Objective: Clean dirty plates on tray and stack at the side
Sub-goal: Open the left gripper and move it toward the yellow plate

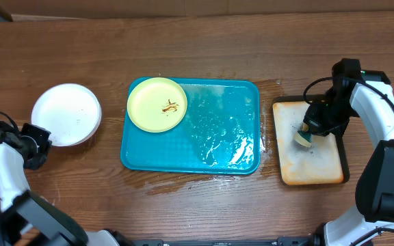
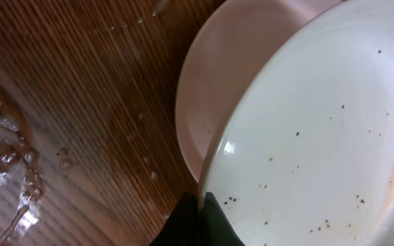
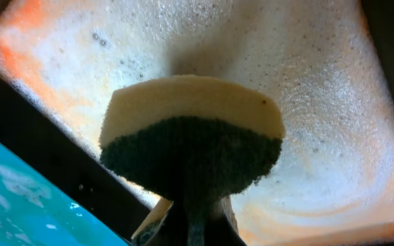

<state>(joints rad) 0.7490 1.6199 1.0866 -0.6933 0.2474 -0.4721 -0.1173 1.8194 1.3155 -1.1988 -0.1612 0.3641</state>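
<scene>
pale yellow-green plate (image 1: 156, 104) sits in the far left corner of the teal tray (image 1: 231, 154), a brown smear (image 1: 169, 106) on it, and the rest of the tray is awash with soapy water. off to the left on the wooden table (image 1: 81, 55), well apart from the tray, the top white plate (image 2: 320, 137), speckled with crumbs, lies over a lower white plate (image 2: 204, 102). left gripper (image 2: 197, 222) is pinched onto the top plate's rim. over on the right, the right gripper (image 1: 311, 128) is clamped on a yellow-and-green sponge (image 1: 304, 139) above the foamy, black-rimmed tan tray (image 1: 320, 171).
</scene>
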